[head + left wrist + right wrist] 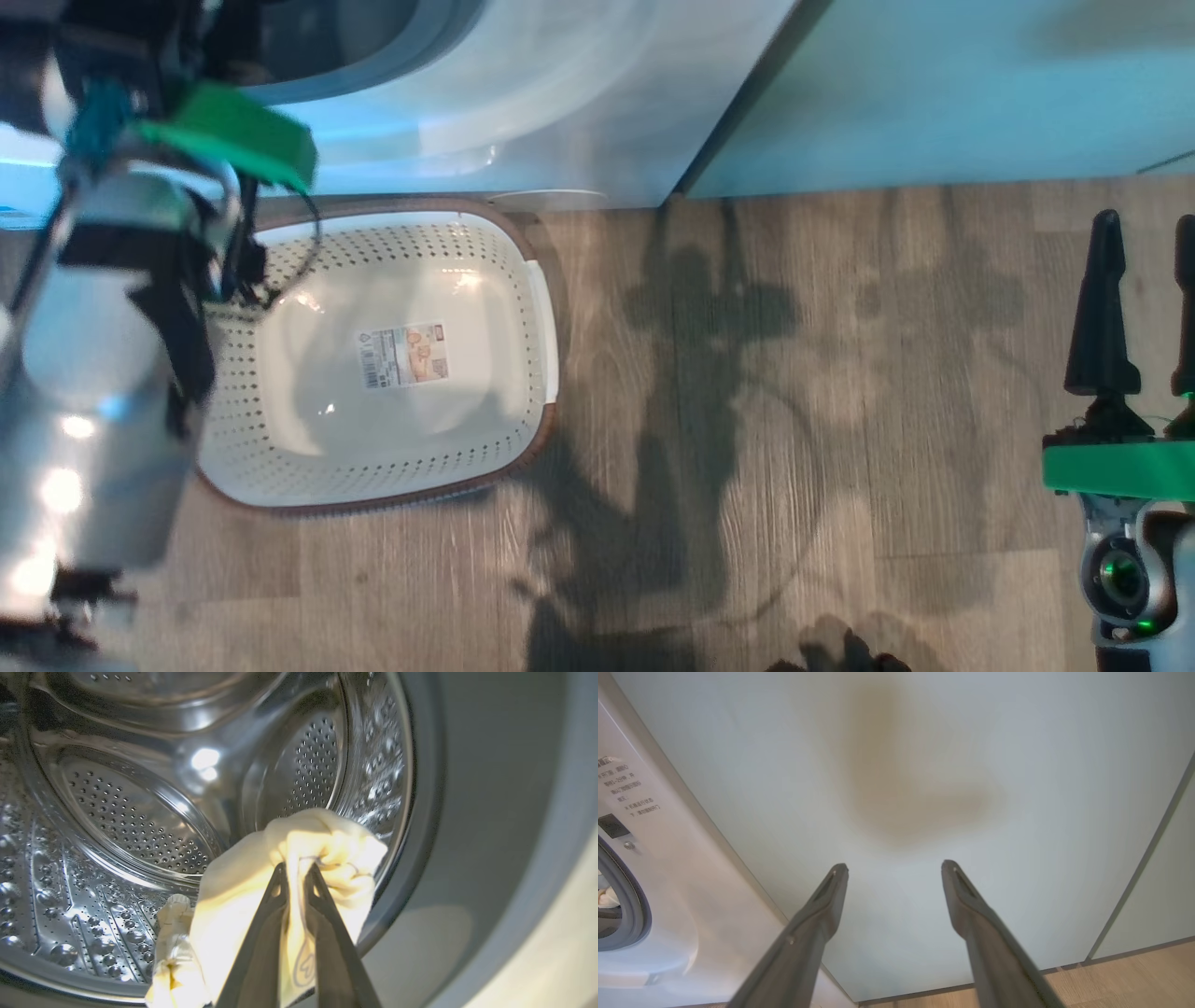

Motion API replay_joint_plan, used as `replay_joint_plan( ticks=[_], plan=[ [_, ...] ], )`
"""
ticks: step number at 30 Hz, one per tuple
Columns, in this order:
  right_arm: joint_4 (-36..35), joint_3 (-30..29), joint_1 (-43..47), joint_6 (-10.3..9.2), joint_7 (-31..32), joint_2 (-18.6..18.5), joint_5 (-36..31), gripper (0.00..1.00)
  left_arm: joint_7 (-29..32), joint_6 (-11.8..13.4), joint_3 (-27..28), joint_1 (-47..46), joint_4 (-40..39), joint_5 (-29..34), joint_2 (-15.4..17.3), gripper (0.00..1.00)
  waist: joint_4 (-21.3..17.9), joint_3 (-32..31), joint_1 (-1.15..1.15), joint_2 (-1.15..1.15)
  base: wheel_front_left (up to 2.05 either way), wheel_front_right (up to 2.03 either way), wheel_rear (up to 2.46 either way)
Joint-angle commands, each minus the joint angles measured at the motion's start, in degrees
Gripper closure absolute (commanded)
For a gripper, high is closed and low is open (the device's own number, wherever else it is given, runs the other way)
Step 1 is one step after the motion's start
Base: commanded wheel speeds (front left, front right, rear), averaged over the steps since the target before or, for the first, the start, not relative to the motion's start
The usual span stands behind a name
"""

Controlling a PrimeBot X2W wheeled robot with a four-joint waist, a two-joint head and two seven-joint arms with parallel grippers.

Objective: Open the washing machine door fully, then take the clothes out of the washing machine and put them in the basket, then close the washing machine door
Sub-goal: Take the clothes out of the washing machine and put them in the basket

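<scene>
Pinching a fold of the clothes (243, 896) in the left tool (295, 870), inside the washing machine (117, 812) — with the right tool (894, 868) spread wide and empty. Might slip free on the pull, or drag over the gasket (420, 812) and fall short of the basket (504, 280) — too little cloth caught

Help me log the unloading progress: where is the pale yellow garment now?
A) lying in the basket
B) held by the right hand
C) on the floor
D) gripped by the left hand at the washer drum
D: the left hand is shut on the clothes, with the steel drum behind them.
</scene>
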Motion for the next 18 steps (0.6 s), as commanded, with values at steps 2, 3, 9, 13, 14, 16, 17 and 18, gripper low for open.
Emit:
replay_joint_plan(
  ticks=[2, 3, 9, 13, 14, 16, 17, 18],
  plan=[
    [-1.7, 0.5, 0.9, 0.01, -0.4, -0.7, -0.8, 0.0, -0.3, 1.5, 4.0, 4.8, -9.8, -0.7, 0.9, 1.0, 0.9, -0.9, 0.0, 0.0, 0.0, 0.0, 0.0],
    [-1.7, 0.4, 1.0, 0.01, -0.4, -0.7, -0.9, 0.0, -0.3, 1.8, 4.6, 6.6, -12.5, -0.8, 0.4, 1.0, 1.2, -1.1, 0.0, 0.0, 0.0, 0.0, 0.0],
    [-1.6, 0.0, 1.5, 0.01, -0.4, -0.7, -1.8, 0.0, -0.3, 2.5, 7.4, 14.7, -24.6, -0.1, -2.5, 1.0, 2.5, -2.7, 0.0, 0.0, 0.0, 0.0, 0.0],
    [-1.6, -0.2, 2.0, 0.01, -0.4, -0.7, -2.5, 0.0, -0.3, 2.2, 8.9, 20.9, -32.1, 0.6, -5.0, 1.0, 3.4, -4.2, 0.0, 0.0, 0.0, 0.0, 0.0],
    [-1.6, -0.3, 2.1, 0.01, -0.4, -0.7, -2.7, 0.0, -0.3, 1.9, 9.0, 22.2, -33.5, 1.0, -5.4, 1.0, 3.7, -4.5, 0.0, 0.0, 0.0, 0.0, 0.0],
    [-1.6, -0.5, 2.5, 0.01, -0.4, -0.7, -3.2, 0.0, -0.3, 1.2, 9.0, 26.1, -37.2, 2.1, -6.9, 1.0, 4.5, -5.2, 0.0, 0.0, 0.0, 0.0, 0.0],
    [-1.7, -0.6, 2.5, 0.01, -0.4, -0.7, -3.3, 0.0, -0.3, 1.0, 9.2, 27.4, -38.2, 2.2, -7.5, 1.0, 4.7, -5.4, 0.0, 0.0, 0.0, 0.0, 0.0],
    [-1.7, -0.7, 2.6, 0.01, -0.4, -0.7, -3.4, 0.0, -0.3, 1.0, 9.4, 28.6, -39.0, 2.2, -8.0, 1.0, 5.0, -5.5, 0.0, 0.0, 0.0, 0.0, 0.0]
  ],
)
